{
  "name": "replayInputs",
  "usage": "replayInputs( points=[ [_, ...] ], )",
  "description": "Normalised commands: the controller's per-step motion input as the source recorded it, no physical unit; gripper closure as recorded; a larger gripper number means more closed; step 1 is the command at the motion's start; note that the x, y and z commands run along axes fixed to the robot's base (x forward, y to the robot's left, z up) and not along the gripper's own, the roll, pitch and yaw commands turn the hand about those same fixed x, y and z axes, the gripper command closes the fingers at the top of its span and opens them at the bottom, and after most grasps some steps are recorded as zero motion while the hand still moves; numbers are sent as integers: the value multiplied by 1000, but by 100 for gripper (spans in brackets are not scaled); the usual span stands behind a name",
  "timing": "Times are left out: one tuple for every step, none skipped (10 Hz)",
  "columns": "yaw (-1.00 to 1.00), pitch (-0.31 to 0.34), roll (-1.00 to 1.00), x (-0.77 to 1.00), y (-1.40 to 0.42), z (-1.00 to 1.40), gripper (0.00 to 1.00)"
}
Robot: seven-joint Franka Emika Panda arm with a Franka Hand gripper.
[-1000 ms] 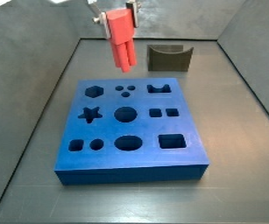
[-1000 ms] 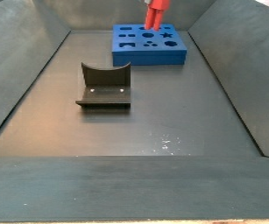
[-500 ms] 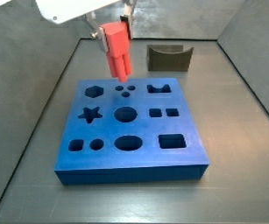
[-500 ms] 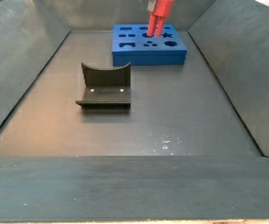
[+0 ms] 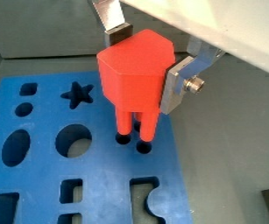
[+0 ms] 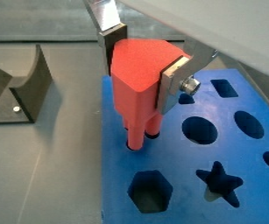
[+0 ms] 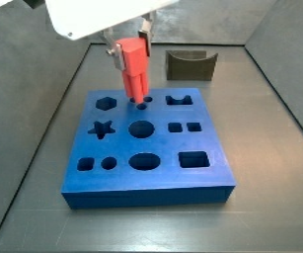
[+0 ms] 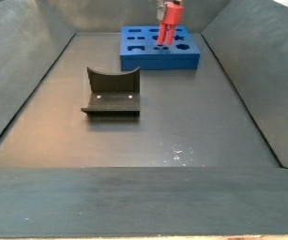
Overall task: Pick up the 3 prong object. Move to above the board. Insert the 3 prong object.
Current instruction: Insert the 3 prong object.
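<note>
The pincer [image 5: 148, 61] is clamped on the head of the peg [image 5: 134, 74], its silver fingers [image 5: 186, 72] pressed to opposite sides of the red block. The peg hangs upright, long axis vertical, straight below the pincer, over the far part of the board [image 7: 154, 178], which lies toward the near end of the desk [image 7: 272, 208]. In both wrist views the prong tips seem to be still just above the three small holes [image 5: 137, 140]. The coming move, as I judge it, is a straight push down along that axis, with each leg kept over its own hole. The cut-outs show nothing inside. The dark U-notched block [image 7: 190, 65] stands apart, behind the board, near the desk's far edge.
</note>
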Motion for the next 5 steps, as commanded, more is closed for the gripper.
replayInputs(
  points=[
    [231,0,0,183,0,-306,100],
    [291,0,0,160,43,-271,100],
    [300,0,0,177,37,-191,100],
    [0,17,6,-11,3,-17,100],
    [0,0,120,-246,-17,-314,100]
  ],
)
